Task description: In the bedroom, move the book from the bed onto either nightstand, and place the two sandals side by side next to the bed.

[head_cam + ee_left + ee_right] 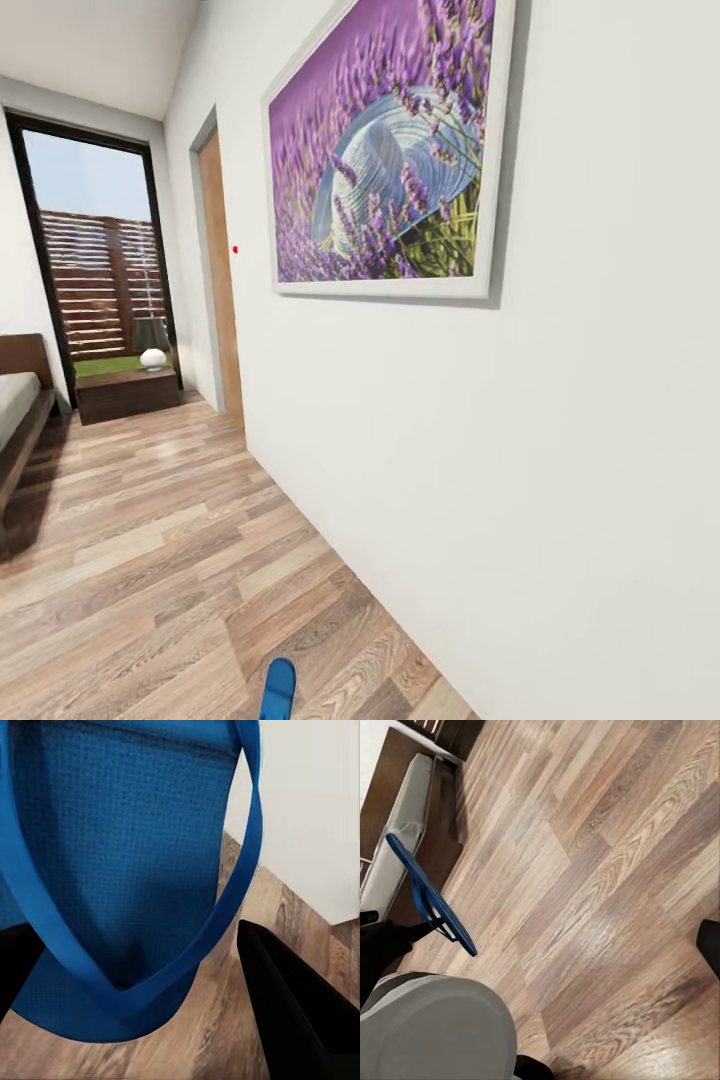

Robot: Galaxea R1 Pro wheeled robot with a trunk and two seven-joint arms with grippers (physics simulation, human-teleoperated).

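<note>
Your left gripper [142, 967] has its fingers closed on a blue sandal [120, 855]; right gripper's state I cannot tell. Carry it to the bed [18, 420] and set it beside it

My head view bright, evenly lit; daylight enters through tall dark-framed window [95, 250] at far end. Soft shadow on light-brown wood-plank floor [150, 560] beside dark-brown bed frame [22, 440]. White wall [560, 480] flat, no glare. Verticals lean strongly, wide-angle stretch toward edges. My left wrist view: bright-blue textured sandal [127, 847] very close, slightly soft. My right wrist view sharp; faint sheen on planks.
</note>
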